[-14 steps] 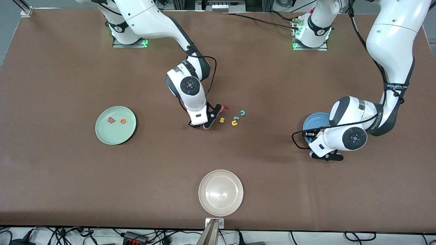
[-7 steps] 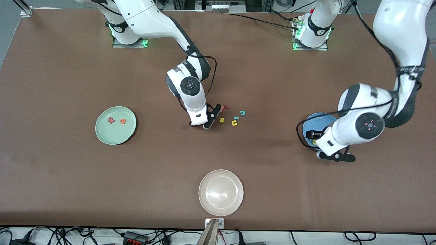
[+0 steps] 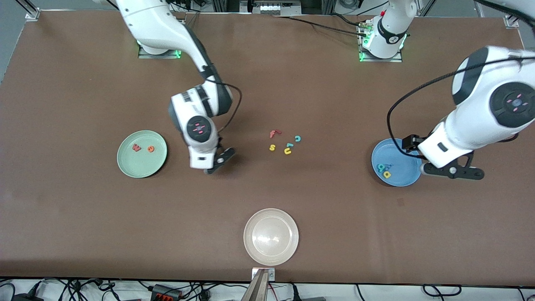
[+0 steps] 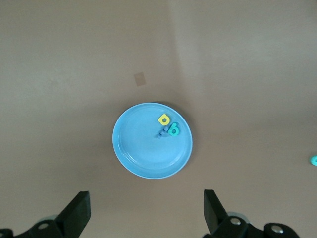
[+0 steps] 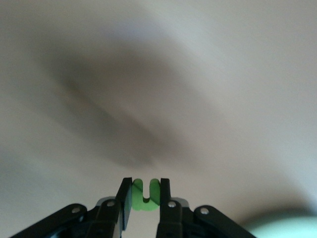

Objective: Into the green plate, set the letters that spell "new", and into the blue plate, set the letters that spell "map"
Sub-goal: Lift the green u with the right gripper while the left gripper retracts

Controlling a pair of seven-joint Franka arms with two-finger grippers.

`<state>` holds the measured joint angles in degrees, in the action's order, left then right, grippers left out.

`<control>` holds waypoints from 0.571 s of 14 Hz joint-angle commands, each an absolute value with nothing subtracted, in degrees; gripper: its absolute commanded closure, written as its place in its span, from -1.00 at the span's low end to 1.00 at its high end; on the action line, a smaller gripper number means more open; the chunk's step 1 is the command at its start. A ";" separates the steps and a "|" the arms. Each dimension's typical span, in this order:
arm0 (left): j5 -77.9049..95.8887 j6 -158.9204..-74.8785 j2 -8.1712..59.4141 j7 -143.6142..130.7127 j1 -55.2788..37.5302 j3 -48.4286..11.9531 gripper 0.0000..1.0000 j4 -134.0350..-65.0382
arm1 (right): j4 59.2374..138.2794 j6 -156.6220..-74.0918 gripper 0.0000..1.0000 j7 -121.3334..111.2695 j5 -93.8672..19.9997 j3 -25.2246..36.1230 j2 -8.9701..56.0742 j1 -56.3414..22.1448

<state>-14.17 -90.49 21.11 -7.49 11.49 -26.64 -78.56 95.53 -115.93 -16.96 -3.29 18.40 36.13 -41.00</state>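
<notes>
Right claw [image 5: 143,198] pinches the green "n" [image 5: 144,194] over bare tabletop [image 3: 83,83], short of the green plate [image 3: 127,165].
Your risk: thin grip, the letter could slip out early; left claw [image 4: 143,213] hangs spread over the blue plate [image 4: 138,158].

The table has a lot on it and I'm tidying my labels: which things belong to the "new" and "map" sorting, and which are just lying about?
Job:
- green plate with "w" and "e"
- green "n" pinched in the right gripper
- blue plate with "p", "a", "m"
- left gripper, open above it

Lying about:
- cream plate
- red "f"
- yellow "s"
- yellow "u"
- two teal letters
</notes>
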 commanded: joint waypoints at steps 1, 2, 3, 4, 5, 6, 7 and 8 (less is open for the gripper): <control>-8.02 -89.82 14.27 -4.93 8.37 -20.61 -1.00 -82.67 | 97.81 -109.88 0.87 -15.04 -3.07 24.32 33.67 -41.13; -4.95 -90.00 11.19 -4.05 5.83 -16.39 -1.00 -85.40 | 99.30 -109.69 0.88 -15.03 -3.34 26.43 33.23 -40.87; -2.49 -90.09 8.20 -2.48 4.23 -13.48 -1.00 -88.39 | 101.23 -109.95 0.88 -14.94 -3.60 27.85 32.61 -39.65; -1.16 -92.35 4.69 -1.77 2.83 -11.36 -1.00 -92.68 | 102.73 -110.13 0.87 -14.94 -3.86 28.21 31.91 -37.64; -1.23 -96.55 1.44 -2.02 0.72 -8.38 -1.00 -97.25 | 104.14 -110.21 0.88 -14.94 -4.04 28.13 30.95 -35.01; -1.06 -100.07 -0.86 -2.02 -0.69 -5.04 -1.00 -100.95 | 105.63 -110.39 0.87 -15.03 -4.04 28.04 29.81 -33.68; -0.97 -101.67 -1.31 -1.93 -0.79 -4.14 -1.00 -102.20 | 106.78 -110.91 0.87 -15.03 -4.13 27.95 29.36 -33.92; -1.05 -102.12 -1.32 -2.11 -0.97 -3.96 -1.00 -102.39 | 108.09 -112.05 0.87 -14.86 -5.09 27.95 29.01 -34.19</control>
